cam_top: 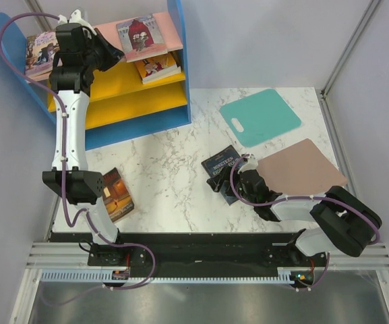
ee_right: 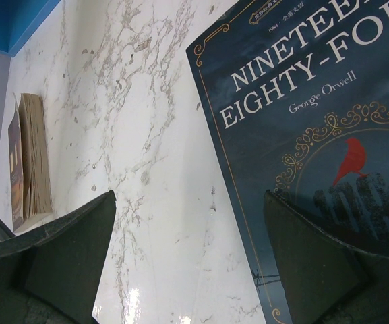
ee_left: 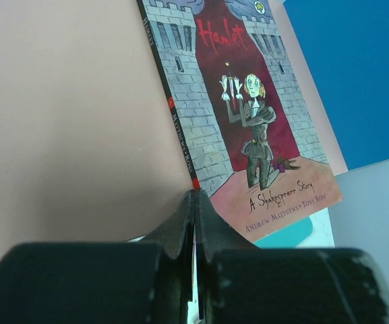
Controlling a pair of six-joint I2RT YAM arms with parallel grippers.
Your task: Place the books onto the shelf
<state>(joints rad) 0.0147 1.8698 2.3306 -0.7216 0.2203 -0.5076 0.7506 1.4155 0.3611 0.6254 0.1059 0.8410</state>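
Navy book [ee_right: 315, 135], grey-veined white table [ee_right: 154, 169]

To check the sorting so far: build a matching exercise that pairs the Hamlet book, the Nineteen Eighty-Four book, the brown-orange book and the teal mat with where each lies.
Things:
1. Hamlet book
2. Nineteen Eighty-Four book
3. brown-orange book
4. teal mat

Places:
A. table, near left corner
B. pink top board of the shelf
C. table, far right, beyond the pinkish mat
D. table, at the open right gripper

Pairs: 1-B, 2-D, 3-A, 4-C
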